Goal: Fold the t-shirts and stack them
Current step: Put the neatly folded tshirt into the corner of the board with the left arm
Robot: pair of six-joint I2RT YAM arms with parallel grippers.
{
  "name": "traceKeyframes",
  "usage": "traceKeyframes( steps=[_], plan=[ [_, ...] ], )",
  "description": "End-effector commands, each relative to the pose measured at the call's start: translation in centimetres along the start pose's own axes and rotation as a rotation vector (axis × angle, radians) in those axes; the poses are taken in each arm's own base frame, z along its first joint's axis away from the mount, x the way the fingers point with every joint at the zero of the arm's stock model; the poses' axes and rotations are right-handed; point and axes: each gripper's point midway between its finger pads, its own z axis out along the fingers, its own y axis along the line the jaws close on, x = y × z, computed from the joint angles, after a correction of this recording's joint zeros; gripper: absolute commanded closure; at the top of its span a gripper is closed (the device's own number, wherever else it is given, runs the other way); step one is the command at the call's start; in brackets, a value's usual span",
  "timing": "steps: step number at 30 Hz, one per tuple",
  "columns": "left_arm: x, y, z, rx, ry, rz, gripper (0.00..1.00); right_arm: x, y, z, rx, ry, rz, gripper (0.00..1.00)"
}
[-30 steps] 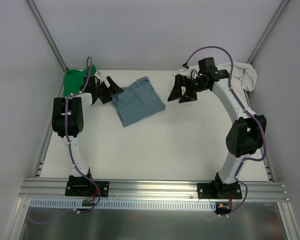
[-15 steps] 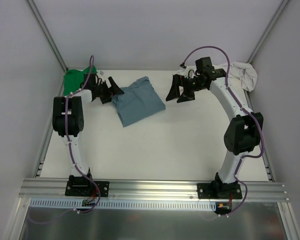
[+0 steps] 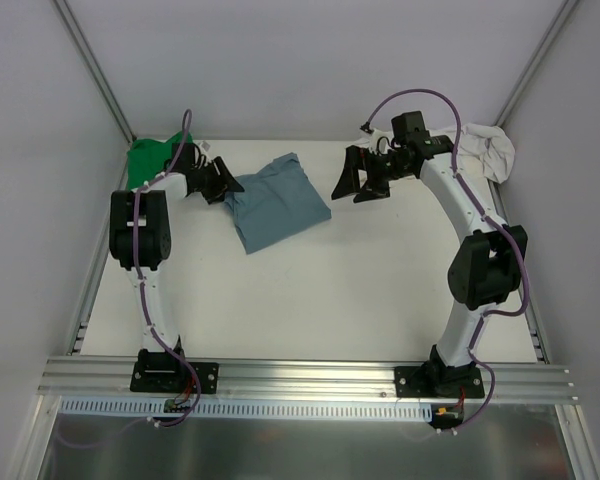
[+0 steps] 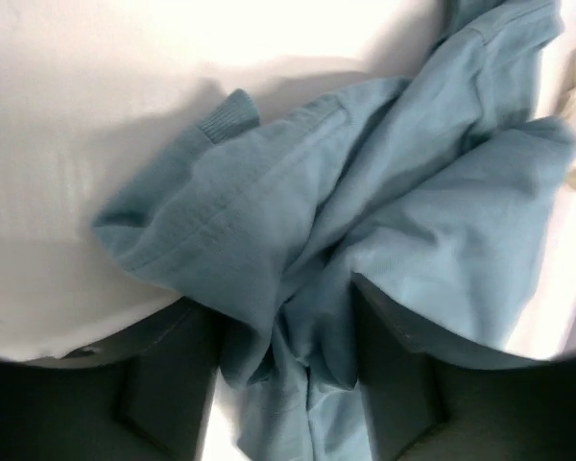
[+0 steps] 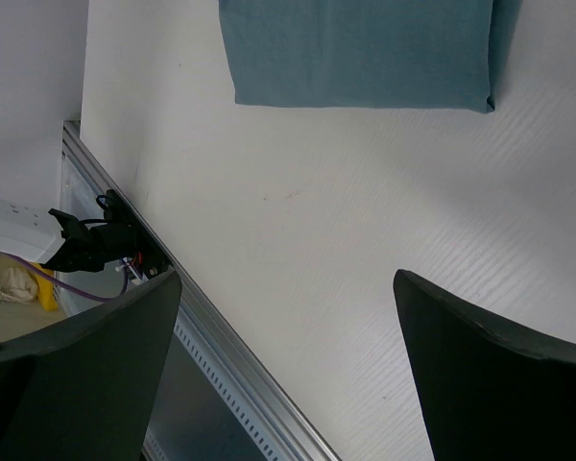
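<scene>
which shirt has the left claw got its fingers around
The slate-blue t-shirt mid-table: its cloth bunches inside the left claw. The green t-shirt sits in the far-left corner, the cream t-shirt far right.

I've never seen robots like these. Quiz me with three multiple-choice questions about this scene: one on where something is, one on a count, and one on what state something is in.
1. Where does the green t-shirt lie on the table?
A. far-left corner
B. middle
C. near edge, by the arm bases

2. How many t-shirts are in view?
A. one
B. two
C. three

3. How does the right gripper stand?
A. clamped on cloth
B. open, holding nothing
C. out of sight

Answers:
1 A: it sits bunched in the far-left corner.
2 C: there is the green one, the blue t-shirt in the middle and the cream t-shirt at the far right.
3 B: its fingers are spread wide, with only bare table showing between them.
</scene>
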Motion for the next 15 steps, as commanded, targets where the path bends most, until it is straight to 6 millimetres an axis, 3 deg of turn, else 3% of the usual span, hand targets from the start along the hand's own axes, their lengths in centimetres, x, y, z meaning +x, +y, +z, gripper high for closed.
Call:
traceKeyframes(
  steps=[1, 4, 9, 12, 15],
  plan=[
    [1.9, 1.9, 1.1, -0.066, 0.067, -0.018, 0.51, -0.8, 1.0, -0.6, -0.004, -0.018, -0.015, 0.01],
    [1.8, 2.1, 1.3, -0.071, 0.07, -0.025, 1.0, -0.9, 1.0, -0.6, -0.003, -0.021, -0.016, 0.0],
    [1.9, 0.4, 1.7, -0.063, 0.075, 0.029, 1.0, -0.9, 1.1, -0.7, -0.005, -0.021, -0.014, 0.01],
    [0.9, -0.7, 1.2, -0.058, 0.061, 0.058, 1.0, -0.9, 1.2, -0.7, -0.005, -0.024, -0.012, 0.01],
    [-1.6, -2.8, 0.0, -0.058, 0.026, 0.149, 1.0, -1.0, 1.3, -0.6, -0.01, -0.03, -0.014, 0.01]
  ],
)
